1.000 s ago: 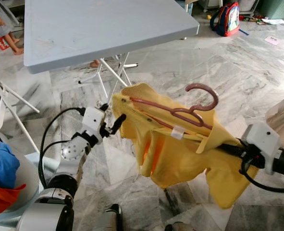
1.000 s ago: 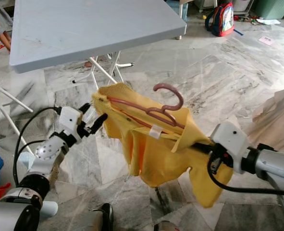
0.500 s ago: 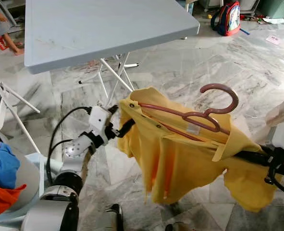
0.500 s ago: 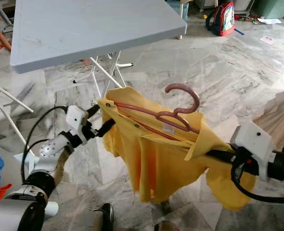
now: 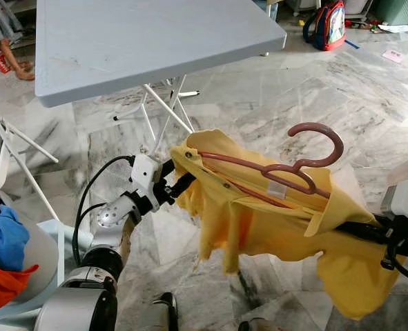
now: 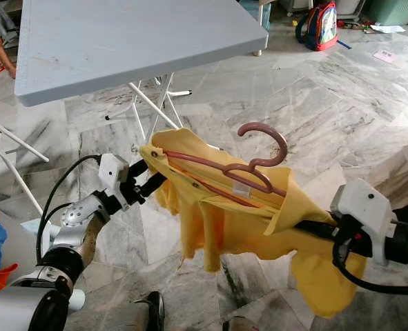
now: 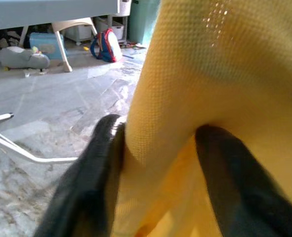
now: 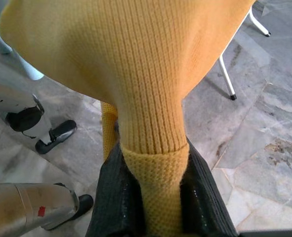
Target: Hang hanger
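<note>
A yellow shirt hangs between my two grippers above the marble floor. A brownish-pink hanger lies inside its collar, with the hook standing up above the cloth. My left gripper is open around the shirt's left shoulder; in the left wrist view its black fingers stand apart around the yellow fabric. My right gripper is shut on the shirt's right side, and the right wrist view has its fingers clamped on a ribbed fold. The shirt's hem droops low at the right.
A grey folding table stands just beyond the shirt, its white legs close to my left gripper. A basket of blue and orange clothes sits at my left. A backpack lies far back; a person's legs are at the far left.
My right gripper has carried the shirt and hanger to the right; my open left gripper has moved up to the shirt. The shirt's body has swung and sags lower at the right. The right grip is unchanged; the left gripper's open fingers have come around the cloth.
</note>
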Tool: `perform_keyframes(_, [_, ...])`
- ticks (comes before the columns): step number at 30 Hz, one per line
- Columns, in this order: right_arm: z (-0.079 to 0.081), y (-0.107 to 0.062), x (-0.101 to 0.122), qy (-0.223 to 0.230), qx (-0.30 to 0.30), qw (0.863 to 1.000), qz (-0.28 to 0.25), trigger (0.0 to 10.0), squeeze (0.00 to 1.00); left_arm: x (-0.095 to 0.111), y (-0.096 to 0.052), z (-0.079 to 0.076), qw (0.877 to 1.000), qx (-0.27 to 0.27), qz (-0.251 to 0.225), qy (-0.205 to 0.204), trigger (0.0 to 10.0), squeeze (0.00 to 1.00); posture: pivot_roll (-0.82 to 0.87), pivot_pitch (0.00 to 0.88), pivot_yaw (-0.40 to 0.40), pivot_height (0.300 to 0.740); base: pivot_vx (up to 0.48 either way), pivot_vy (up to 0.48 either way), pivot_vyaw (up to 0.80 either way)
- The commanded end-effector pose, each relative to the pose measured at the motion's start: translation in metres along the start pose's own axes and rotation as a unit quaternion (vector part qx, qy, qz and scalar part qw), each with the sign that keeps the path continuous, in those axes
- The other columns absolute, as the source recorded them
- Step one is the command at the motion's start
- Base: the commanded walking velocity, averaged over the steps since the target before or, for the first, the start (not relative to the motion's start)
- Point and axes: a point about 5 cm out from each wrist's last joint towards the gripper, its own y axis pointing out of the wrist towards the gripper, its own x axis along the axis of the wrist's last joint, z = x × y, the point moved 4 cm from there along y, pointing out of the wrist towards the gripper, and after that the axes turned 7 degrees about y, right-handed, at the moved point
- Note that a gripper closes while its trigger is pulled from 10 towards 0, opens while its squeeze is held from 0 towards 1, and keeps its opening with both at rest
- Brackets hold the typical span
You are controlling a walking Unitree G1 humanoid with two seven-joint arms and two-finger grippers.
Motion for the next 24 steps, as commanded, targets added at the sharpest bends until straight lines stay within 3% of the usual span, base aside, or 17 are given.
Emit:
perform_keyframes(1, [0.0030, -0.0061, 0.0133, -0.020, 0.011, 1.000, -0.016, 10.0, 0.00, -0.0029, -0.0045, 0.0066, 1.000, 0.015, 0.009, -0.003, 0.0, 0.00, -0.21, 0.206, 0.060, 0.740, 0.000, 0.000, 0.00])
perform_keyframes(24, [0.0076, -0.0080, 0.0118, -0.010, 0.024, 1.000, -0.012, 10.0, 0.00, -0.0058, -0.0044, 0.0063, 1.000, 0.022, 0.012, -0.019, 0.0, 0.00, -0.22, 0.200, 0.059, 0.740, 0.000, 0.000, 0.00])
